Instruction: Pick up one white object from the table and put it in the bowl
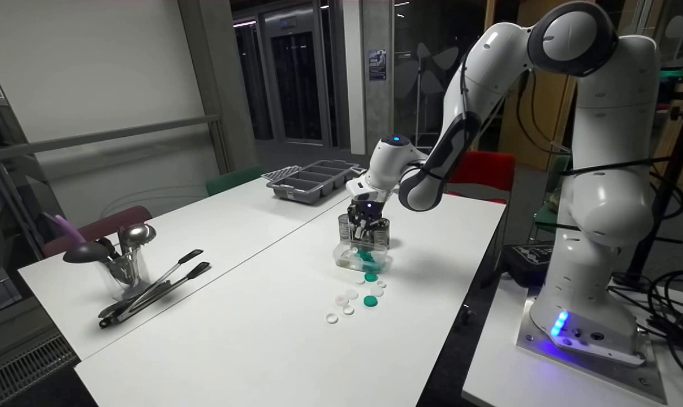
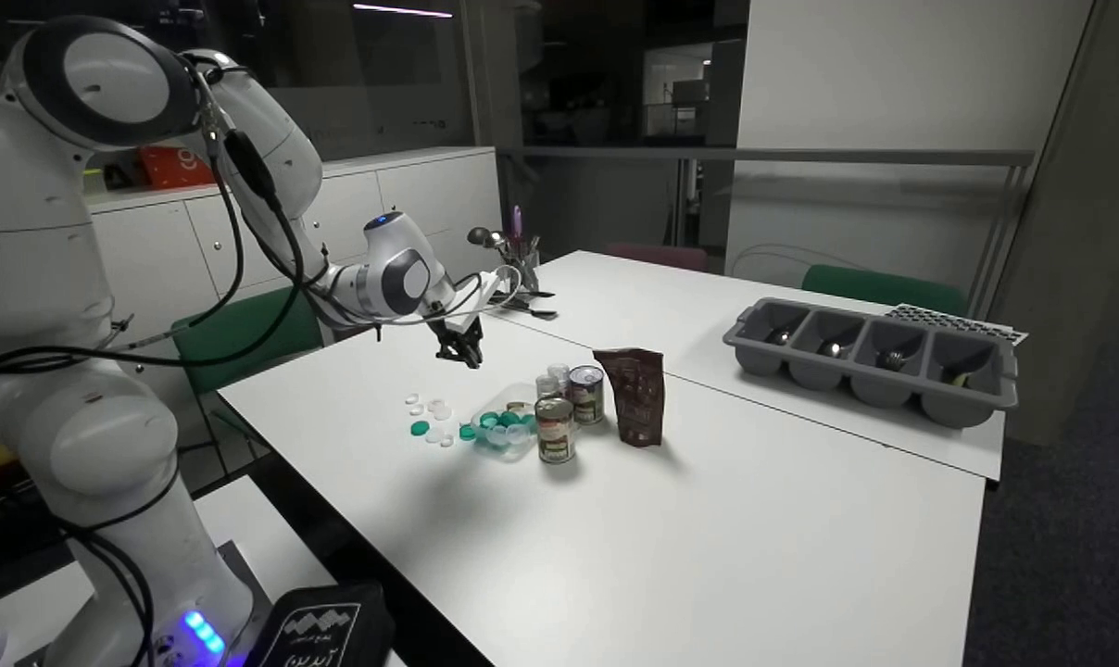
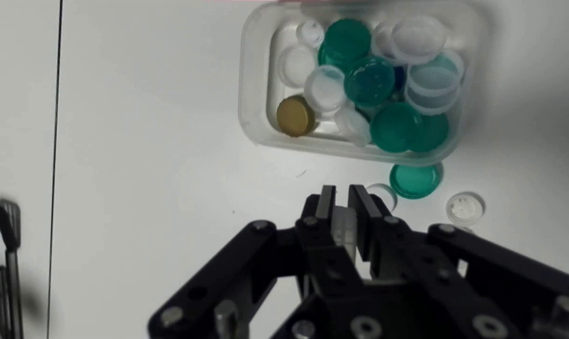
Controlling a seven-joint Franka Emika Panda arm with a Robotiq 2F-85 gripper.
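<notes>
My gripper [image 3: 343,194] is shut on a white ridged cap [image 3: 345,226], held edge-on between the finger pads. In both exterior views the gripper [image 1: 362,229] [image 2: 467,359] is above the table. A translucent plastic box [image 3: 254,94] holding white, green and gold caps lies just beyond the fingertips in the wrist view; it also shows in both exterior views [image 1: 341,261] [image 2: 495,452]. Loose white caps [image 3: 464,209] [image 1: 341,301] [image 2: 439,409] and green caps [image 3: 414,181] [image 1: 370,301] [image 2: 420,428] lie beside the box. No dark grey metallic bowl can be made out.
Cans [image 2: 555,434] [image 1: 381,233] and a brown pouch [image 2: 635,398] stand close to the box. A wide grey compartment tray [image 2: 879,389] [image 1: 296,195] stands farther off. A utensil cup [image 1: 124,277] and tongs [image 1: 149,294] are on the far table half.
</notes>
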